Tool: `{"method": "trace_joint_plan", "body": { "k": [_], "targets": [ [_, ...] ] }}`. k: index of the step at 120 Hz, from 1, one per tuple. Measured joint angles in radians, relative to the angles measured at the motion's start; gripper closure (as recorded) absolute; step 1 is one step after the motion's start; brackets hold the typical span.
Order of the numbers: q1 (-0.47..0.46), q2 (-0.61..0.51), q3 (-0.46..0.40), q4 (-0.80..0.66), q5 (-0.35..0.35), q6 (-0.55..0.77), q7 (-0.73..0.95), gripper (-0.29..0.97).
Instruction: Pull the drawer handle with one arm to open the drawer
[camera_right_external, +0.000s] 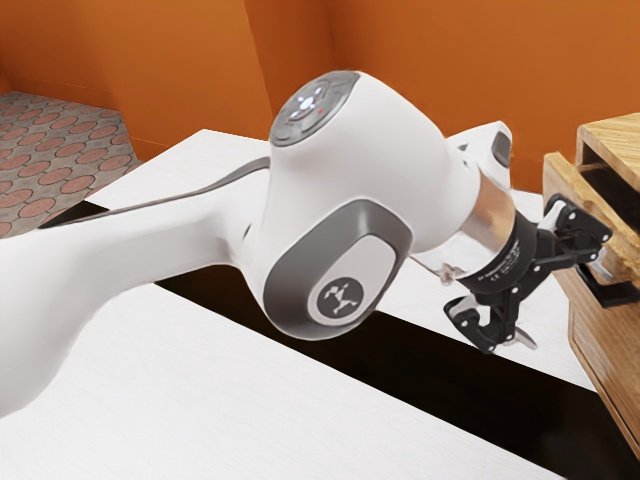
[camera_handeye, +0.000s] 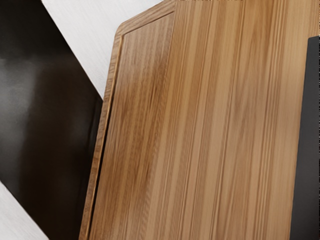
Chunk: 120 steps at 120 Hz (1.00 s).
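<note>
Wooden drawer (camera_right_external: 567, 192) at three o'clock in the exterior view stands partly out of its cabinet (camera_right_external: 612, 135), with a dark gap behind its front; I judge more pulling is left. The end effector (camera_right_external: 538, 272) is spread, the drawer handle (camera_right_external: 612, 284) at its three o'clock, contact unclear. The frame edge cuts the cabinet off

White table (camera_right_external: 200, 420), black band (camera_right_external: 400, 370) across it; wooden drawer cabinet (camera_right_external: 603, 340) stands at exterior view's right edge.
</note>
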<state>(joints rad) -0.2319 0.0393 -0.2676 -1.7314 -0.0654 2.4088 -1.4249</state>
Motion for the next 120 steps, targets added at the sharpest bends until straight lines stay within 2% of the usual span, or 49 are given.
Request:
{"method": "trace_joint_plan", "body": {
  "k": [120],
  "targets": [
    [-0.006, -0.358, 0.072, -0.396, -0.053, 0.101, -0.006, 0.00]
  ]
}}
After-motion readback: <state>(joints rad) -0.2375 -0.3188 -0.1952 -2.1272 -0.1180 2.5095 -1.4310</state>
